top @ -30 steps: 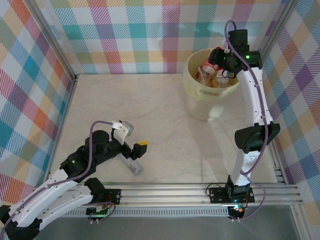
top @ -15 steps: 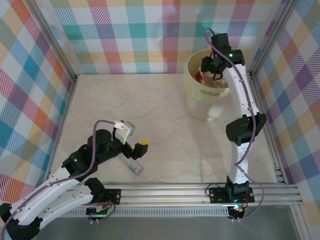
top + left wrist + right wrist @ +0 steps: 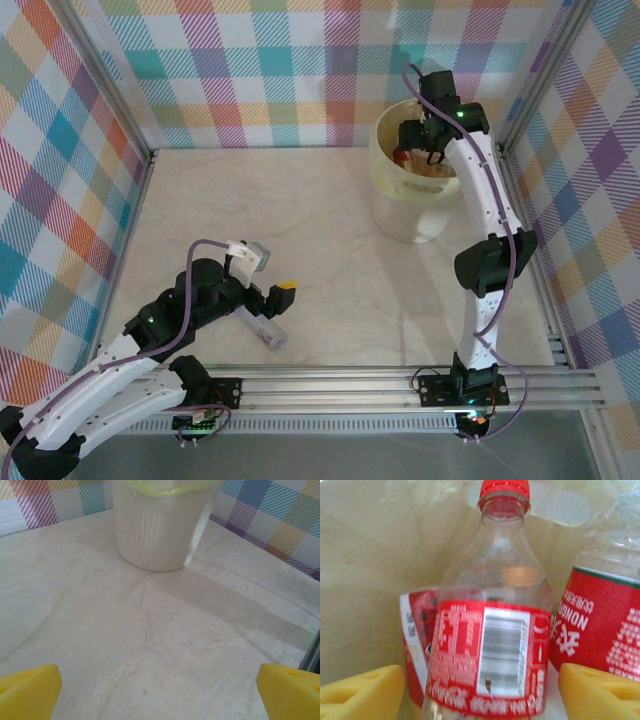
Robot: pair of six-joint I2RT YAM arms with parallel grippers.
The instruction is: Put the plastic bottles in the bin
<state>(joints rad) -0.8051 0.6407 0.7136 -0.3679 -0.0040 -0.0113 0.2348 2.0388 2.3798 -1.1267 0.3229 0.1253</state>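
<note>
The bin [image 3: 398, 205] stands at the back right, a pale yellow bucket holding several plastic bottles [image 3: 432, 170]. My right gripper [image 3: 413, 140] reaches down into it. In the right wrist view its yellow fingers [image 3: 362, 692] stand open on either side of a clear red-capped bottle with a red label [image 3: 490, 650], with a gap on the left side. One more red-labelled bottle and a red packet lean beside it. My left gripper [image 3: 275, 303] hangs wide open well above the table, with nothing between its fingertips [image 3: 287, 692]. A clear bottle [image 3: 265, 330] lies on the table just beside it.
The bin's ribbed outer wall [image 3: 160, 530] rises ahead in the left wrist view, across bare marble tabletop [image 3: 150, 630]. Checked cloth walls [image 3: 250, 70] and metal frame posts [image 3: 100, 80] close in the table. A rail [image 3: 400, 385] runs along the near edge.
My right gripper has moved down into the bin, and its jaws have widened off the red-labelled bottle. The left arm has hardly moved.
</note>
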